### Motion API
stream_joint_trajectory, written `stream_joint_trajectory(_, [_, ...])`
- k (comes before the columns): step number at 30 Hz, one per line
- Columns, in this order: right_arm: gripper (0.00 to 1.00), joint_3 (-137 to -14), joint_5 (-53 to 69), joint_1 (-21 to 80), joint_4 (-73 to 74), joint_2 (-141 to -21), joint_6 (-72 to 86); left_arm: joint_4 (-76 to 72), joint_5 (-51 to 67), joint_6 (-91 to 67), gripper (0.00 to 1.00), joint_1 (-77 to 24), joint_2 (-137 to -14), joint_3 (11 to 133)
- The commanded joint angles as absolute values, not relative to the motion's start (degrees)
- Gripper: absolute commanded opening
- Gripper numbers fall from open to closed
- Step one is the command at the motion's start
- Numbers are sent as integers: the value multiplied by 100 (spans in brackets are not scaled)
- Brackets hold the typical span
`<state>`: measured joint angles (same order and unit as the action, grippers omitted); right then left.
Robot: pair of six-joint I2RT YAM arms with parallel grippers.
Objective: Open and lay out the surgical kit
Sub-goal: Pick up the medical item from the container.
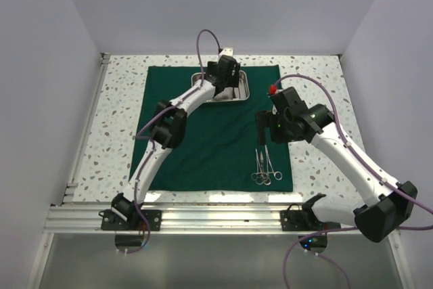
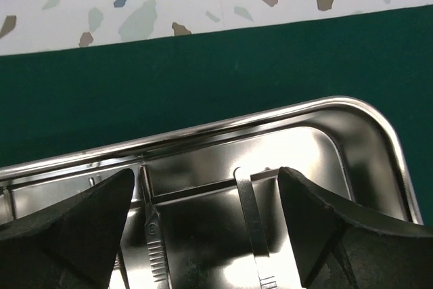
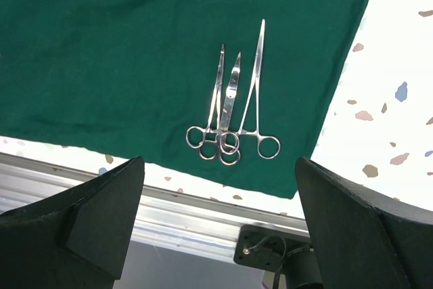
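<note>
Left wrist shows my left gripper (image 2: 206, 181) wide over the steel tray (image 2: 382, 130); my right gripper (image 3: 220, 167) gapes above the clamps (image 3: 233, 116).

Matt dark green cloth (image 1: 203, 147) carries a mirror-glossy steel tray (image 2: 325, 153) and shiny metal clamps (image 3: 232, 93); around the cloth, smooth speckled tabletop (image 1: 318, 79).

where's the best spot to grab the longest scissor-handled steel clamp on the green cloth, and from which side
Probably its thin shank, midway up, coming straight down from above and closing across it. The longest scissor-handled steel clamp lies flat on the dark green cloth; its finger rings crowd the two neighbouring steel instruments, but the shank splays clear of them.
</note>
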<state>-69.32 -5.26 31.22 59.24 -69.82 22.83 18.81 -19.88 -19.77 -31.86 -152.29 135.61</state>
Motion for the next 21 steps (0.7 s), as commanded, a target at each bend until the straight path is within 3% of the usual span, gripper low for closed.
stream_joint_trajectory(1, [97,-7216,-571,3146,5985,-7014,2136,1556,-1986,-2258,91,-3111,-15372,13790])
stream_joint_trajectory(13, [96,-7154,-545,3138,5862,-7224,2074,1582,-1767,-2689,84,-2892,-15706,13781])
stream_joint_trajectory(21, [95,-7269,-527,3138,5757,-7365,2021,2100,-1775,-2786,65,-2786,-15592,13659])
